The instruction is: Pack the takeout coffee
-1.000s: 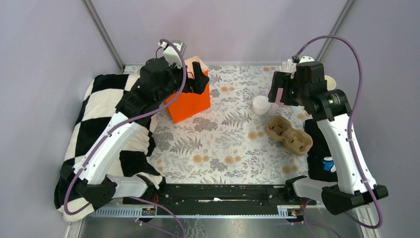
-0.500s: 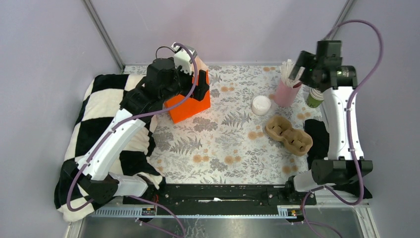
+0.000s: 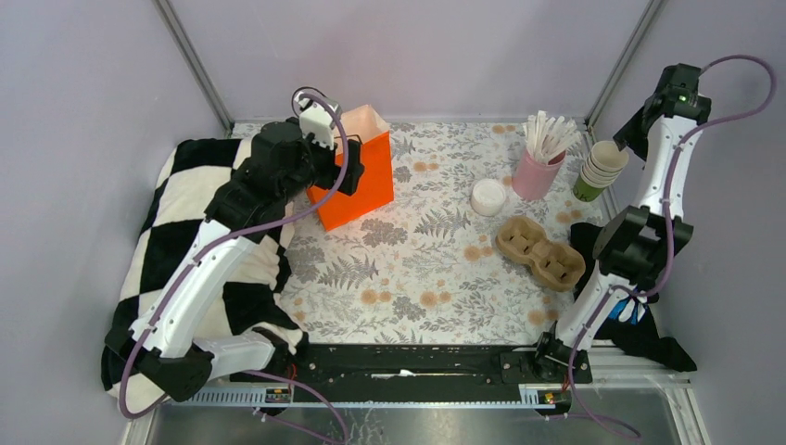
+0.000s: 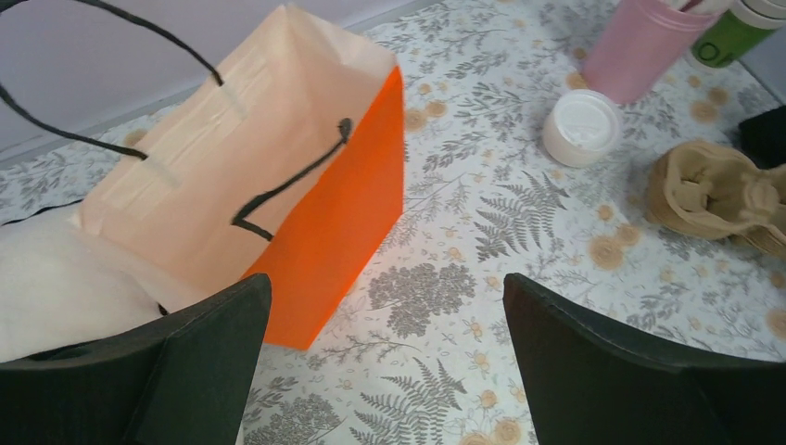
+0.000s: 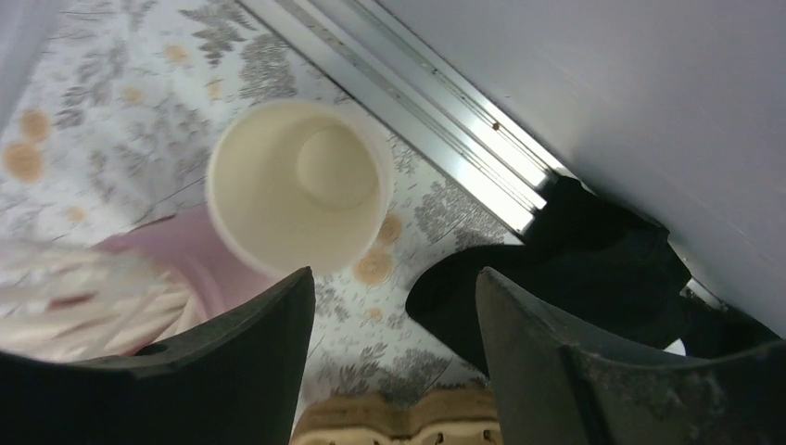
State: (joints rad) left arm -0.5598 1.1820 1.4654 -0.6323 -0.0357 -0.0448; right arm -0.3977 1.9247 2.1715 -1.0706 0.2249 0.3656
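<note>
1. We see the white lids standing just behind the carrier [image 3: 539,250].
2. Our left claw [image 4: 385,287] gapes wide, empty, well left of the carrier.
3. Our right claw [image 5: 394,278] gapes, empty, above cups [image 5: 297,185] behind the carrier.

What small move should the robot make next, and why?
Probably swing the right pincer to the rim of the stacked cups to grip one. It hangs open and empty over the lidless cup stack, while no cup stands in the carrier yet.
</note>
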